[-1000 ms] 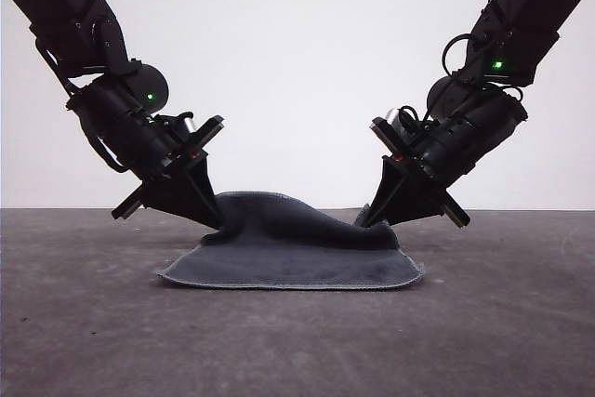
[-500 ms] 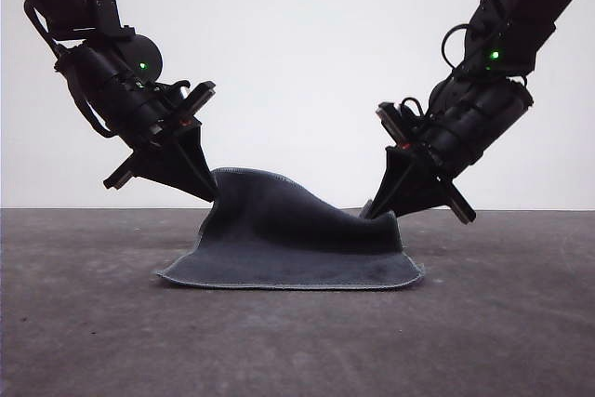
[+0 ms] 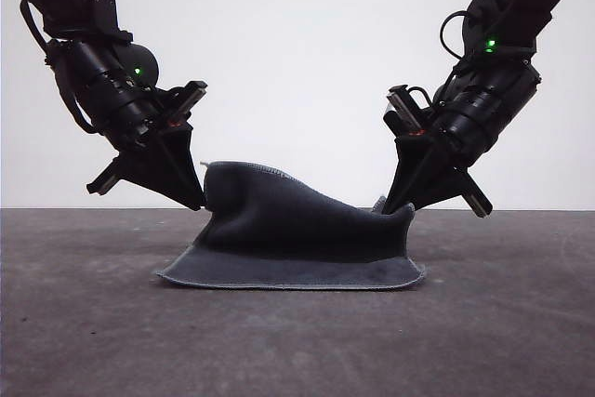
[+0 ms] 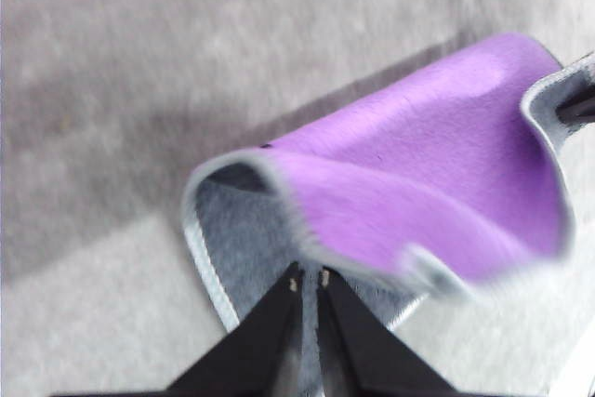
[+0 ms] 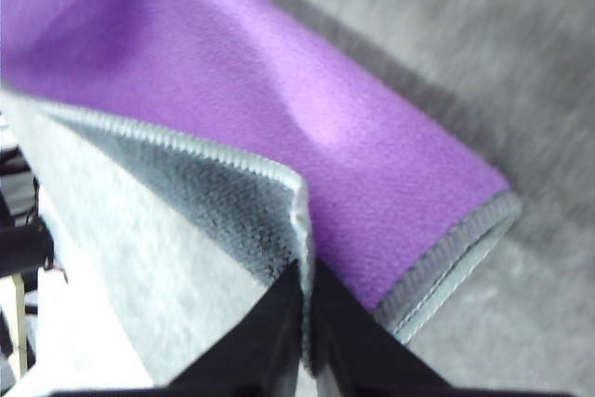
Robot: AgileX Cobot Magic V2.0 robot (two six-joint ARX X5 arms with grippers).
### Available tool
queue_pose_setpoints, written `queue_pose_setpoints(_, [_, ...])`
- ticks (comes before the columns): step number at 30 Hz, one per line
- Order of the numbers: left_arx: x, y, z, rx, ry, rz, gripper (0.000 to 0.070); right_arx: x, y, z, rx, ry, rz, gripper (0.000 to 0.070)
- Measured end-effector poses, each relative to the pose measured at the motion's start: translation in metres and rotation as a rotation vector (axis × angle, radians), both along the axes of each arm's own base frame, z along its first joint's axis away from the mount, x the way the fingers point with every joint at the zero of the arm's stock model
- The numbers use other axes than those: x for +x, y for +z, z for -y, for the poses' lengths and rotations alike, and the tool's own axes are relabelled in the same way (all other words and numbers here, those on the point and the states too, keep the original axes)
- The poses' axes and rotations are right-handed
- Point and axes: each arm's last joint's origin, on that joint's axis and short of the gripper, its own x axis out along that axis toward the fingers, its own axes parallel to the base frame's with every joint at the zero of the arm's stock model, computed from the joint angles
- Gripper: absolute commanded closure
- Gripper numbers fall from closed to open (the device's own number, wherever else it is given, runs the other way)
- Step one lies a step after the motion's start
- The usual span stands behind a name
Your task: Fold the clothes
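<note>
Grey table [image 3: 84, 323] under a white wall carries the cloth [image 3: 297, 230] mid-table, front hem flat. Only the right gripper [image 3: 395, 206] pinches a rear corner. To fold well, level both corners and carry them forward together.

Black arms with green lights, looping cables, tapered black fingers [image 4: 270, 332].

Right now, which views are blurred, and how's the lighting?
Front view: sharp, evenly lit, the arms dark against a bright white backdrop, the cloth clear. Left wrist view: soft and smeared, the left gripper near black. Right wrist view: blurred toward the edges, the hem beside the right gripper fairly crisp.
</note>
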Motion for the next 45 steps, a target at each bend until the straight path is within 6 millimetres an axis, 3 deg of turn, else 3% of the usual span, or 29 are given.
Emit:
queue_pose_setpoints(26, [-0.008, -0.001, -0.002, 0.02, -0.035, -0.062, 0.0688, -0.008, 0.0, -0.008, -0.015, 0.04, -0.042, 0.0697])
queue_pose_setpoints(28, [-0.008, -0.001, -0.002, 0.02, -0.035, -0.062, 0.0688, -0.008, 0.0, -0.008, -0.017, 0.04, -0.05, 0.0602])
queue_pose_setpoints(31, [-0.008, -0.001, -0.002, 0.02, -0.035, -0.062, 0.0688, -0.01, 0.0, -0.008, -0.021, 0.04, -0.072, 0.0235])
queue_pose_setpoints(32, [-0.008, -0.001, -0.002, 0.02, -0.035, -0.062, 0.0688, -0.011, 0.0, -0.008, -0.023, 0.04, -0.079, 0.0154])
queue_pose_setpoints(33, [-0.008, -0.001, -0.002, 0.02, -0.035, -0.062, 0.0688, -0.011, 0.0, -0.008, -0.024, 0.04, -0.083, 0.0116])
queue_pose_setpoints(41, [-0.008, -0.001, -0.002, 0.02, -0.035, -0.062, 0.0683, -0.011, 0.0, -0.007, -0.025, 0.04, -0.08, 0.0104])
queue_pose_setpoints(45, [-0.008, -0.001, -0.002, 0.02, -0.037, -0.062, 0.0659, -0.01, 0.0, -0.003, -0.034, 0.033, -0.074, 0.0022])
